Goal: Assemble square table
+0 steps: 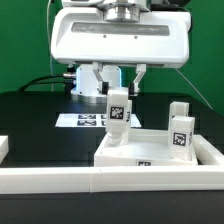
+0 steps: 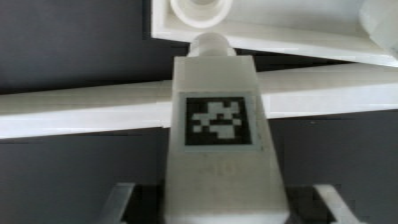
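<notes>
One leg (image 1: pixel 118 108), upright, clamped in the end effector (image 1: pixel 118 92) above the square tabletop (image 1: pixel 150 152) on the black surface (image 1: pixel 40 120). Three other legs stand fitted. Advice: keep it vertical, centre tip over the screw hole (image 2: pixel 199 10).

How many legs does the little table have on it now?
Three legs already stand upright on the square table top. The end effector is shut on a fourth leg, holding it upright over the top; the wrist view shows its tip near a hole. All four legs are visible.
</notes>
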